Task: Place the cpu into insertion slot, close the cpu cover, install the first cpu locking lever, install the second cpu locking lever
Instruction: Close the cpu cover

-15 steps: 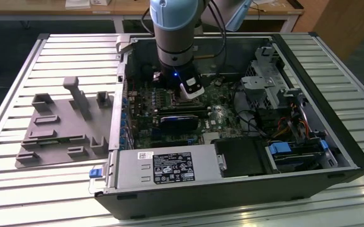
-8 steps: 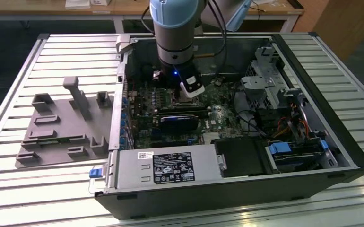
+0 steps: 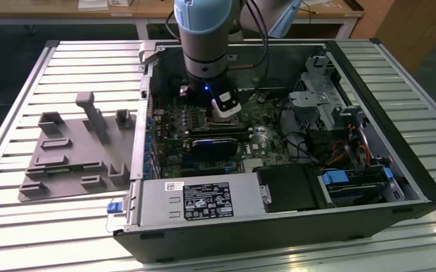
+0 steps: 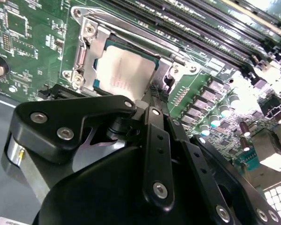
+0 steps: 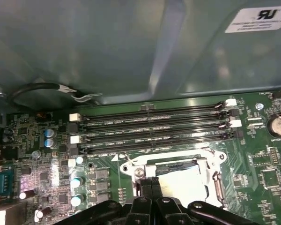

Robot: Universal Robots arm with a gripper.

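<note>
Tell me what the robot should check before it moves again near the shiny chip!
1. cpu sitting in the insertion slot: ok.
2. cpu cover lying flat around the cpu: ok, as far as it shows.
3. Gripper shut, tips at the cover's edge: ok.
4. Locking levers latched: cannot tell.
5. Gripper apart from the memory slots: ok.
</note>
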